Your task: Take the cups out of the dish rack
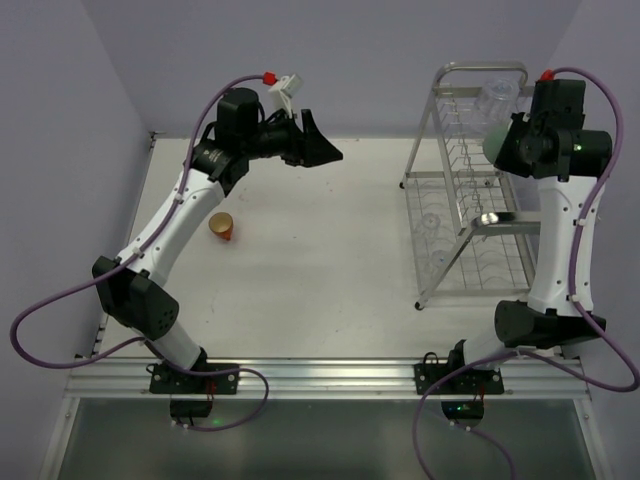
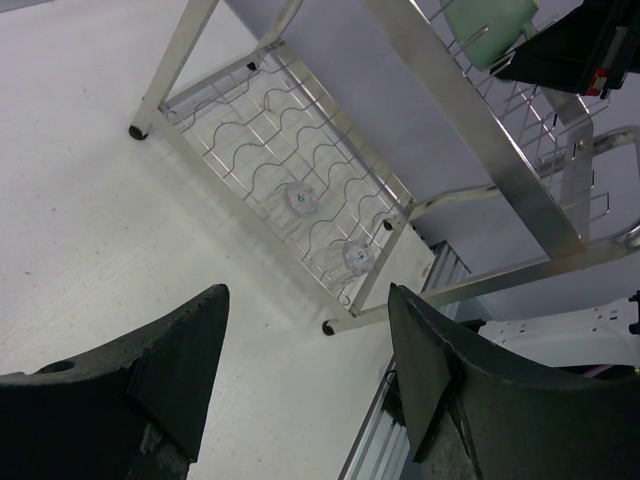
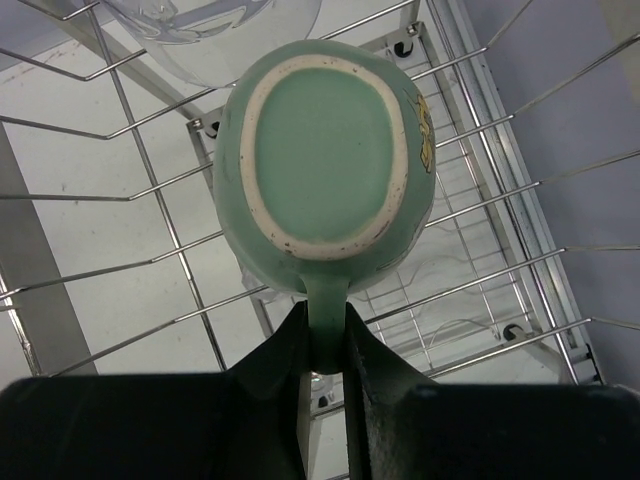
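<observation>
The mint-green mug (image 3: 322, 150) hangs upside down over the upper wires of the dish rack (image 1: 468, 190), its base toward the right wrist camera. My right gripper (image 3: 326, 325) is shut on its handle; from above the mug (image 1: 492, 147) shows beside that gripper (image 1: 510, 140). The clear glass tumbler (image 1: 496, 96) stands on the upper tier just behind it and also shows in the right wrist view (image 3: 215, 25). The orange-red mug (image 1: 222, 227) lies on the table at the left. My left gripper (image 1: 322, 140) is open and empty, raised over the table's far middle, its jaws wide apart (image 2: 308, 300).
Two small clear round things (image 2: 300, 200) sit on the rack's lower wavy-wire tier. The rack's slanted frame (image 2: 470, 120) and feet stand at the table's right. Purple walls close the back and sides. An aluminium rail (image 1: 330, 375) runs along the near edge.
</observation>
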